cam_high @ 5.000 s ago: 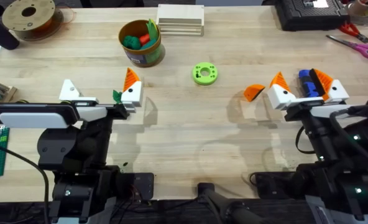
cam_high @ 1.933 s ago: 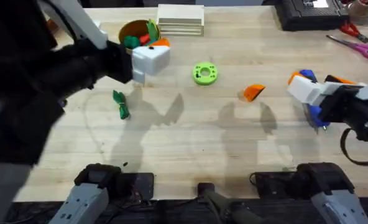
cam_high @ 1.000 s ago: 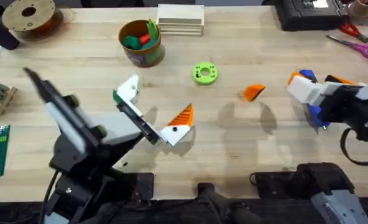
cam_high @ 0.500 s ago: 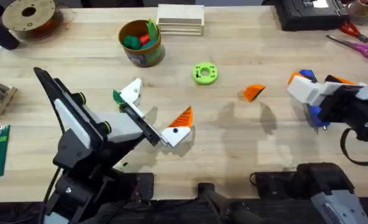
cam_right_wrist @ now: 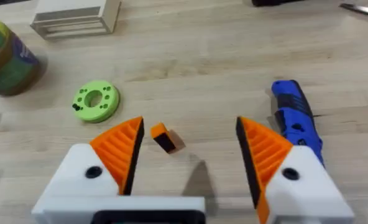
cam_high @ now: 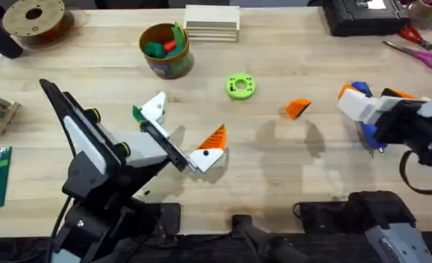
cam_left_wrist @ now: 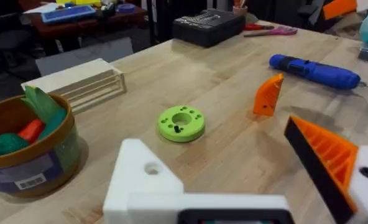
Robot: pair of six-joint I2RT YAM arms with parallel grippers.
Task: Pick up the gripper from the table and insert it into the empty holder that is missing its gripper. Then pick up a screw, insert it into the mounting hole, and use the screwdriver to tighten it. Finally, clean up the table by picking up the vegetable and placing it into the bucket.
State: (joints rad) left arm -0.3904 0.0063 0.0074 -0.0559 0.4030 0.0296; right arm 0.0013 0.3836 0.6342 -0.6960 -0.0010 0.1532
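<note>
Loose orange fin [cam_high: 298,109]: we see one, lying on the bench [cam_high: 274,190] between the green ring [cam_high: 240,86] and the screwdriver [cam_left_wrist: 314,70].
Left hand [cam_high: 181,133]: wide open, empty; we count one orange pad, its other holder [cam_left_wrist: 137,177] bare.
Right hand [cam_right_wrist: 190,155]: open, empty, two orange pads.
Bucket [cam_high: 165,50]: label unreadable.
Vegetable [cam_high: 136,113]: mostly hidden by the holder.

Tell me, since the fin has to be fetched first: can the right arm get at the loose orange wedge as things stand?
Probably yes. The orange wedge lies bare on the table, just ahead of the right gripper, whose fingers stand open. Only the green ring and the blue screwdriver lie nearby, off to either side.
</note>
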